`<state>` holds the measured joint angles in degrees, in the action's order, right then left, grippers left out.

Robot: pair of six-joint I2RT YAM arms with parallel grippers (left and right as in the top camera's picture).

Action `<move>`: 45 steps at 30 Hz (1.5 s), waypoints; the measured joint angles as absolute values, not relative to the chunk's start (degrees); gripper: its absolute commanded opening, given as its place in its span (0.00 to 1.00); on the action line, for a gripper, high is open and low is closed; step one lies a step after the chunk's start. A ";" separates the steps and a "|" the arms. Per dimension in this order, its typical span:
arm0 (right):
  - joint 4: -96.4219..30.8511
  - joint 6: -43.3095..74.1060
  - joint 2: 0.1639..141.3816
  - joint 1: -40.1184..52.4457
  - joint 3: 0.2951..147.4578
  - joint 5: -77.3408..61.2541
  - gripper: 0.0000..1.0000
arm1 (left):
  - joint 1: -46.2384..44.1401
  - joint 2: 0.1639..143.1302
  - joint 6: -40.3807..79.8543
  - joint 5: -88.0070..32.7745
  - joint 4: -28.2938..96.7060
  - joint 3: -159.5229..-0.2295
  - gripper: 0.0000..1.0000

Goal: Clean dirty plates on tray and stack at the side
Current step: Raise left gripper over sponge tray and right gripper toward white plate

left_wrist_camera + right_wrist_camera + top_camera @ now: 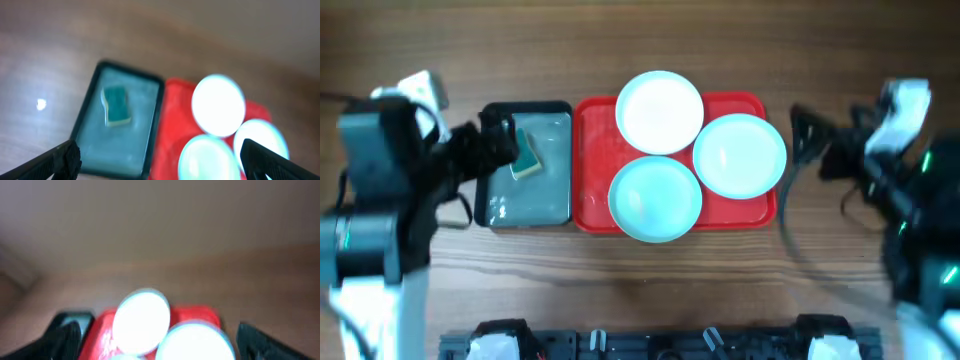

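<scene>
- The red tray (595,215) lies at the middle of the desk (640,300), its long axis running left to right.
- It carries the white plate (660,110) at the far side, the aqua plate (655,200) at the near side and the pale plate (740,155) at the right. Their rims meet near the tray's centre, and each one hangs a little over the tray's edge. None is stacked at the side yet.
- The grey tray (555,205) sits just left of the red one, its long axis running near to far. It holds the sponge (116,106) in its far half, and its floor has a wet-looking sheen.
- The left gripper (159,152) is above the far left part of the grey tray, its jaws spread wide with nothing between them. The sponge is close by, just to its right in the overhead view.
- The right gripper (159,330) is right of the red tray and clear of it, its jaws also wide apart and empty. The pale plate is the nearest to it, lying to its left.
- Judging by this layout, the left arm is better placed for the sponge and the right arm for a plate. The pale plate's overhanging right rim looks the easiest edge to pinch.
</scene>
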<state>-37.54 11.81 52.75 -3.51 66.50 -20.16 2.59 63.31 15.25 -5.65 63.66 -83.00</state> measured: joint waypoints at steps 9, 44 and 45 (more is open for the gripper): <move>-61.54 11.18 82.83 -3.01 91.81 -28.64 0.73 | 3.01 75.37 15.59 -5.39 64.25 -83.24 0.04; -47.51 7.84 108.77 15.03 91.88 -2.52 0.61 | 5.32 75.44 24.18 2.81 63.75 -80.95 0.30; -46.85 7.79 109.86 15.03 91.88 -2.52 0.61 | 5.32 75.50 24.18 3.14 62.87 -79.48 0.31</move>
